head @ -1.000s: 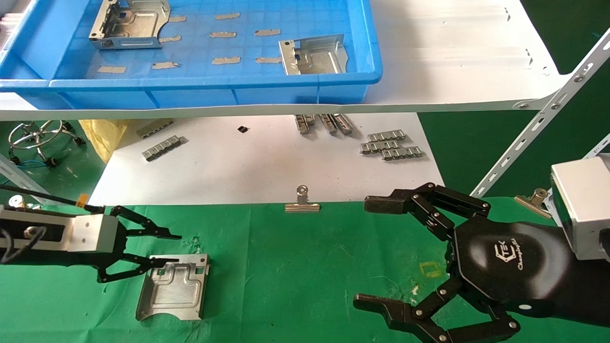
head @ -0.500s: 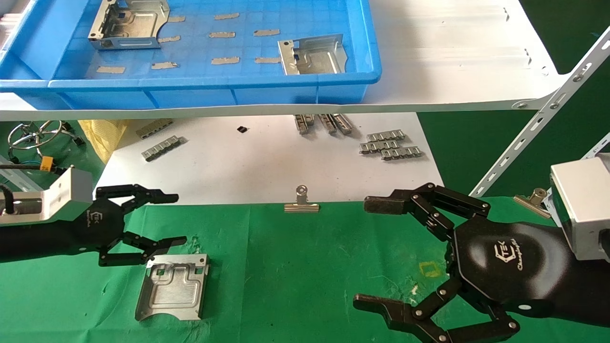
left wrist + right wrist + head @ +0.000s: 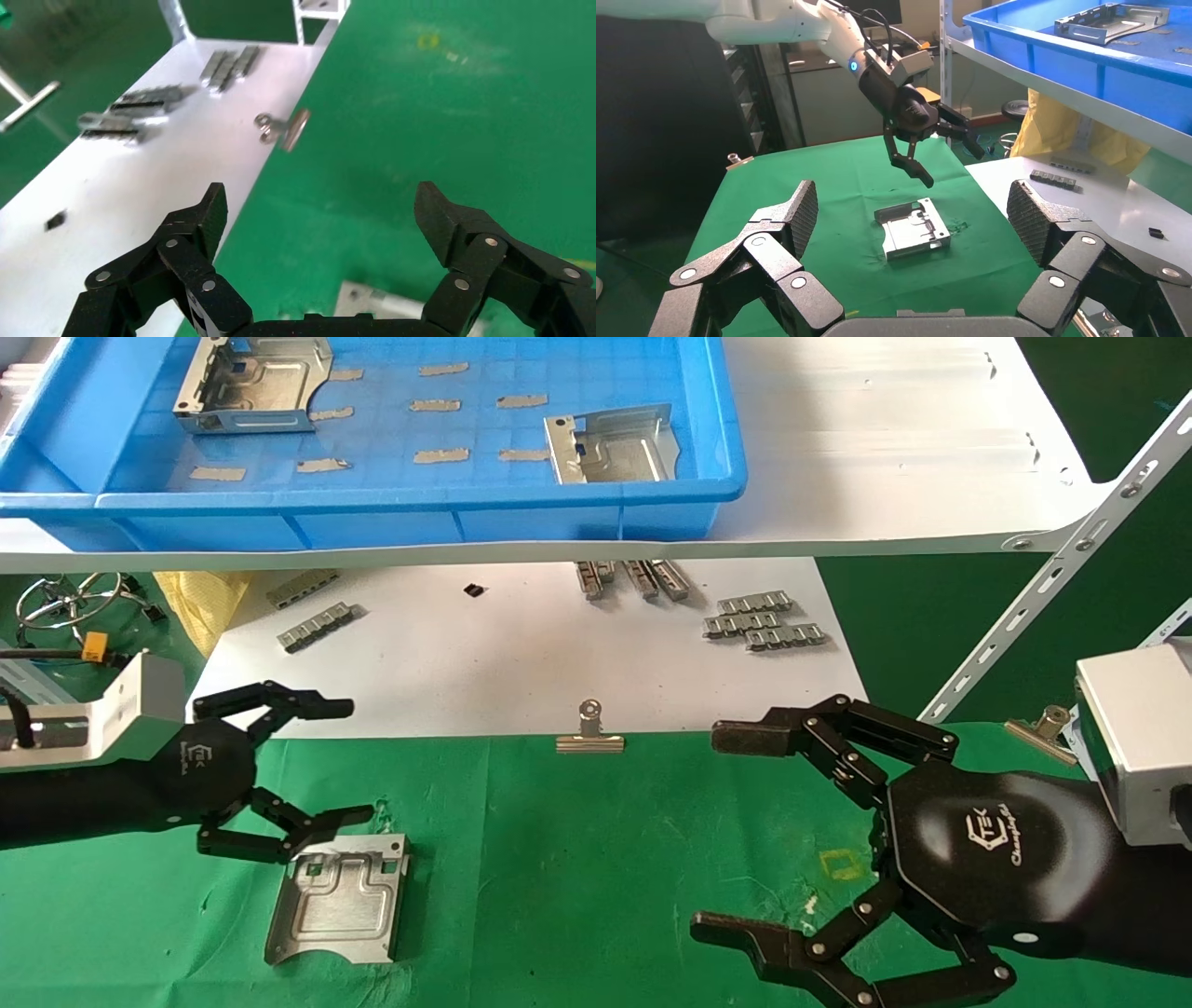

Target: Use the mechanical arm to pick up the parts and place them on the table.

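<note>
green table (image 3: pixel 596 859), silver part (image 3: pixel 340 896)

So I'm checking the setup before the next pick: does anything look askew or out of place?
Little stands out. One part lies flat on the green table, slightly skewed, free of the open left gripper above it. Two parts wait in the blue bin. The right gripper hangs open.

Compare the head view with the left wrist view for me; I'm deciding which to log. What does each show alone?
Head view only: the blue bin on the white shelf board holding two brackets, the right tool, open, and the whole bracket on the green table.
Left wrist view only: nothing new; just that bracket's corner.
Both: the left tool, open above the table, the binder clip and ribbed strips on the white sheet.
</note>
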`<act>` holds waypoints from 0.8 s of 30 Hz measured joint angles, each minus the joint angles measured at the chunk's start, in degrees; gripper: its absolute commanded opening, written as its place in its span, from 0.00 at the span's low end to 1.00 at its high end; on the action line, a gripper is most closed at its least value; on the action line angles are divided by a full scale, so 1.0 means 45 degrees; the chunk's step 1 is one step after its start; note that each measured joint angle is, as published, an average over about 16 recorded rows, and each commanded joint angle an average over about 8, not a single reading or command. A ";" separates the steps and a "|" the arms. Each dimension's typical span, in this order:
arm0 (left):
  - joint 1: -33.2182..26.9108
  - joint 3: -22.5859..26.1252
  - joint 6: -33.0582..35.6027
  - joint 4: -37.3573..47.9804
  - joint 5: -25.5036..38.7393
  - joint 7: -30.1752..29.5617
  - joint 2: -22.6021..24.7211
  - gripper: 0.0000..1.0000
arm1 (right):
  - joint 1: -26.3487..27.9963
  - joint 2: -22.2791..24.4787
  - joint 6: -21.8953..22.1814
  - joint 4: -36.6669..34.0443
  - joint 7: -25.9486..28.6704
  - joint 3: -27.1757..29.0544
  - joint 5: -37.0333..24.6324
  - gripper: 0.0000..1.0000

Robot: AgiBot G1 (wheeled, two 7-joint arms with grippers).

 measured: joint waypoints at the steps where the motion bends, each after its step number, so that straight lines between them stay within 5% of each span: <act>1: 0.0111 -0.0136 -0.0020 -0.0204 -0.0022 -0.0134 -0.0032 1.00 | 0.0000 0.0000 0.0000 0.0000 0.0000 0.0000 0.0000 1.00; 24: 0.2929 -0.3600 -0.0533 -0.5382 -0.0589 -0.3536 -0.0856 1.00 | 0.0001 0.0000 0.0000 -0.0001 -0.0001 -0.0001 0.0001 1.00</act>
